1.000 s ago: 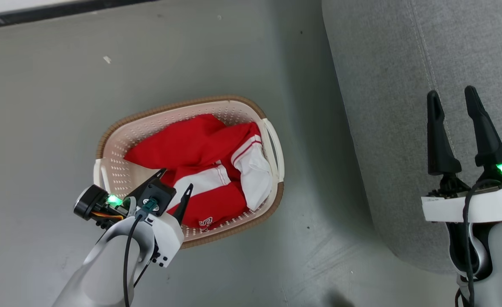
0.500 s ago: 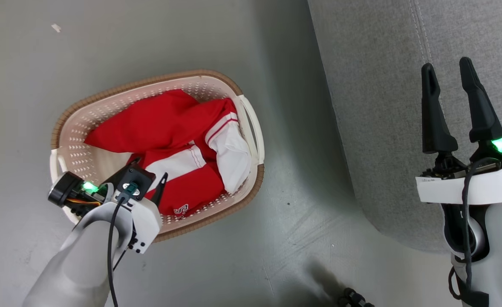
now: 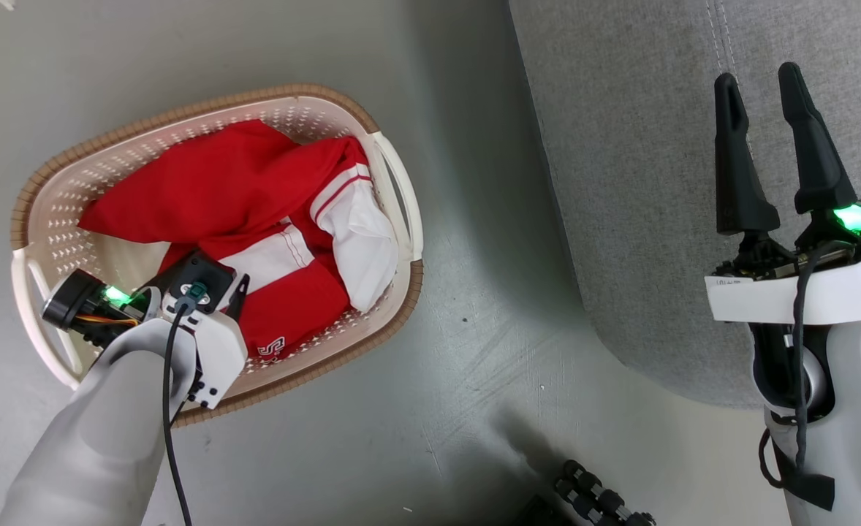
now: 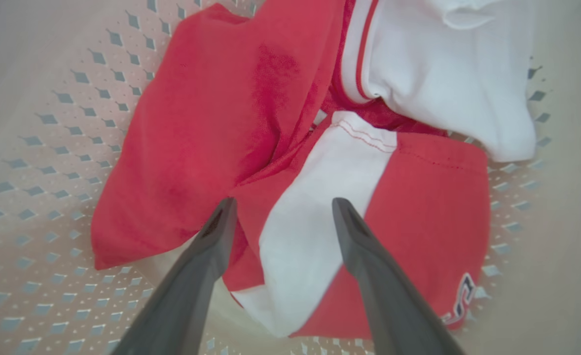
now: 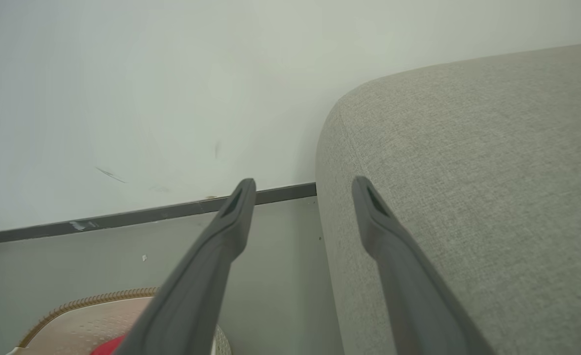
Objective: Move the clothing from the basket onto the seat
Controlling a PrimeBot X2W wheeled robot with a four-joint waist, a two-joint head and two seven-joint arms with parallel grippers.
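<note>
The cream basket (image 3: 36, 219) with its brown rim stands on the floor at the left of the head view. Red clothing (image 3: 204, 183) with white panels lies crumpled inside it. My left gripper (image 3: 215, 276) reaches down into the basket's near side, open. In the left wrist view the left gripper (image 4: 284, 202) straddles a white panel of the clothing (image 4: 211, 123) just above the fabric, gripping nothing. The basket (image 4: 34, 148) wall surrounds it. My right gripper (image 3: 757, 73) hangs open and empty over the grey seat (image 3: 620, 146). The right gripper (image 5: 304, 180) points past the seat (image 5: 468, 148) edge.
Grey floor (image 3: 474, 292) separates the basket from the seat's rounded corner. A pale wall and dark skirting (image 5: 123, 217) lie beyond. The basket (image 5: 88, 301) rim shows low in the right wrist view. A dark ribbed part (image 3: 598, 497) sits at the head view's bottom edge.
The head camera has shifted, so basket and seat slide left and up in the picture. My left gripper has dropped lower into the basket, closer to the clothing. Both grippers stay open.
</note>
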